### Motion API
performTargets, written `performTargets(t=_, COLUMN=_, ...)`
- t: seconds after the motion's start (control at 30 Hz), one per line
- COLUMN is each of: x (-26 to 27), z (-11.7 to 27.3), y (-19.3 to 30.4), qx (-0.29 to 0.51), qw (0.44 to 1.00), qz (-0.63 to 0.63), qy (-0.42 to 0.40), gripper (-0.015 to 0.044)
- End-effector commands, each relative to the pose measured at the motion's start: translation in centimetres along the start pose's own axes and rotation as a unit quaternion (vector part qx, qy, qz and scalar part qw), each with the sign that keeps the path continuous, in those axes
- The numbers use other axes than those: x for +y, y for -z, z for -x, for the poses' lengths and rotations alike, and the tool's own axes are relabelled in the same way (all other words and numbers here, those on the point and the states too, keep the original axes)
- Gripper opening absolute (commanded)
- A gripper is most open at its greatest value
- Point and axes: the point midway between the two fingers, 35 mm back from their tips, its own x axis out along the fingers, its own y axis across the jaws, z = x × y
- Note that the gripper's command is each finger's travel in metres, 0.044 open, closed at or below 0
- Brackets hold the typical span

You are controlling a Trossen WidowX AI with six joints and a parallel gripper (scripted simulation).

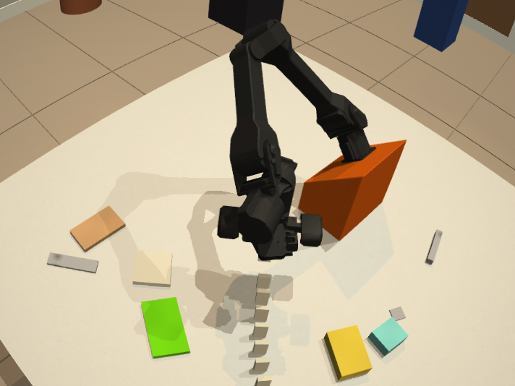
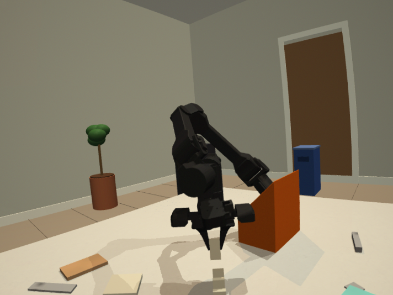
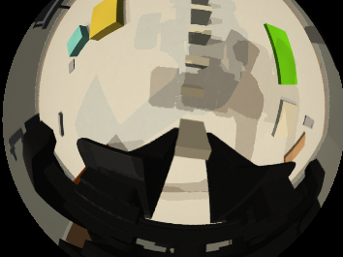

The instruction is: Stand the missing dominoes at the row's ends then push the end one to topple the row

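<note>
My gripper (image 2: 215,248) (image 3: 192,134) is shut on a beige domino (image 2: 214,254) (image 3: 192,141), held roughly upright above the table, just beyond the far end of the row. In the top view the hand hides the fingers and nearly all of this domino. The standing row has several beige dominoes; its far end domino (image 1: 262,282) (image 2: 218,273) (image 3: 193,90) stands apart from the held one. The row runs toward the bottom edge in the top view, where its near end is cut off. The hand's shadow falls across the far part of the row.
A large orange wedge block (image 1: 328,207) (image 2: 257,224) stands close right of the hand, with a second arm-like black structure reaching its top. Left lie a green slab (image 1: 165,327), cream tile (image 1: 152,267) and tan slab (image 1: 98,228). Right are a yellow block (image 1: 348,351) and teal block (image 1: 388,335).
</note>
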Motion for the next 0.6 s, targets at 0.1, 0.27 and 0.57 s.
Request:
performTargets(t=0.1, x=0.2, z=-4.1, y=0.7, qx=0.007, qw=1.0, qz=0.006, qy=0.004, gripper=0.0107)
performTargets(t=0.27, x=0.3, z=-5.5, y=1.0, qx=0.008, qw=1.0, qz=0.005, qy=0.005, gripper=0.0107)
performTargets(t=0.57, x=0.3, z=-5.5, y=1.0, qx=0.008, qw=1.0, qz=0.005, qy=0.005, gripper=0.0107)
